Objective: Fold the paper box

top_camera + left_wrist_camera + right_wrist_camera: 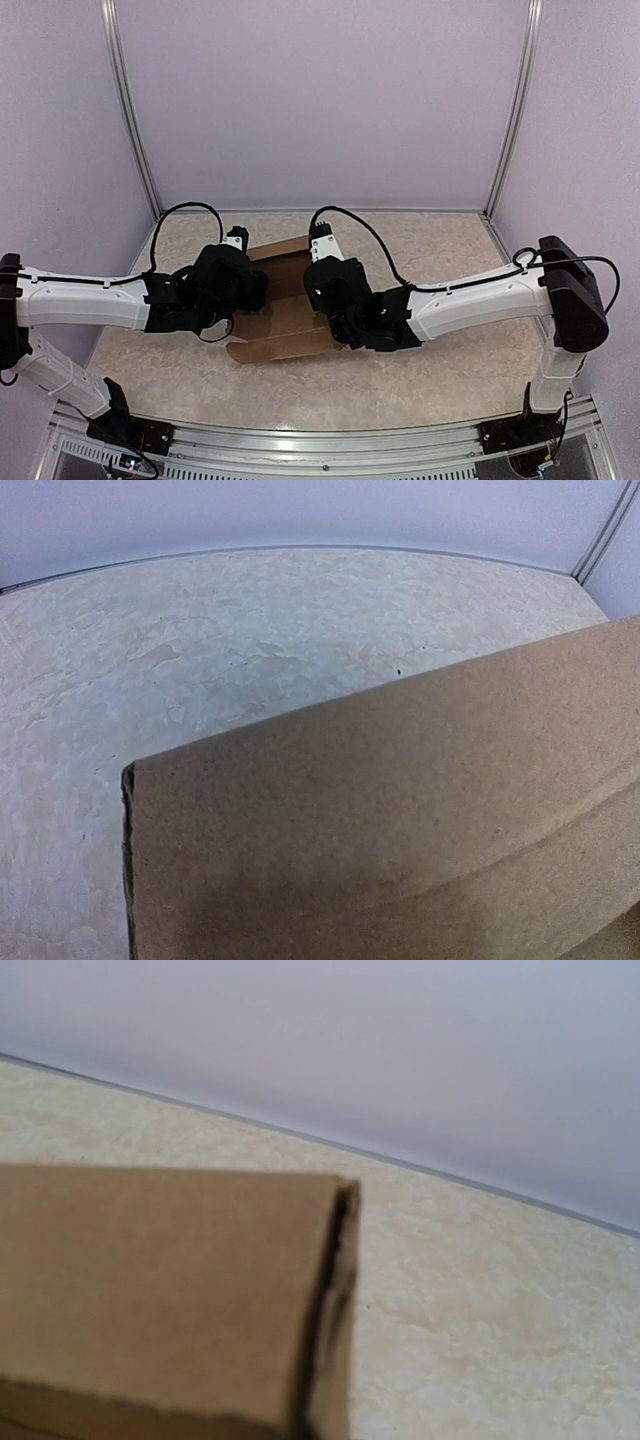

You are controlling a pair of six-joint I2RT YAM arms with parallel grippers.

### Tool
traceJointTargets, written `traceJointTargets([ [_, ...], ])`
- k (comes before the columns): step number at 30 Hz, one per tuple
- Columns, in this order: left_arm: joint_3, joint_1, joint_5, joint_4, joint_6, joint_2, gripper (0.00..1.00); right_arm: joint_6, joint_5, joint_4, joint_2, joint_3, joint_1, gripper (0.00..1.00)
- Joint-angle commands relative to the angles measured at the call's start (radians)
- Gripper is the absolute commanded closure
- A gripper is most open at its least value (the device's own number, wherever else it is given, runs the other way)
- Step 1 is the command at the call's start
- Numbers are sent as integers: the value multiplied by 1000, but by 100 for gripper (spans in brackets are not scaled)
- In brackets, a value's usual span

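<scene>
Bench (430, 380): flat top, beige with a pale mottled, marbled pattern, matt; fills the floor of the enclosure from the near edge to the back wall.
Speck (398, 671): one small dark mark on the bench surface, seen in the left wrist view.
Back wall (320, 100): plain, pale lilac, unmarked.
Side walls, left (50, 130) and right (590, 120): same pale lilac, plain.
Seam (300, 549): thin grey line where back wall meets bench.
Uprights, left (130, 110) and right (512, 110): two silver metal posts, one at each back corner, leaning outward in the top view.
Rail (330, 445): grooved silver metal, running along the near edge of the bench.
</scene>
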Motion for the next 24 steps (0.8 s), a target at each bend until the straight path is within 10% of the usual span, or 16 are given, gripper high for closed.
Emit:
traceJointTargets([
  [1,13,-23,65,4,9,-33,44,31,-123,4,30,20,-15,100],
  [7,-70,-21,104,31,58,-136,21,14,-238,37,31,-17,-70,100],
  [24,-136,3,181,-111,127,-377,19,-42,-477,255,-5,-207,-181,100],
])
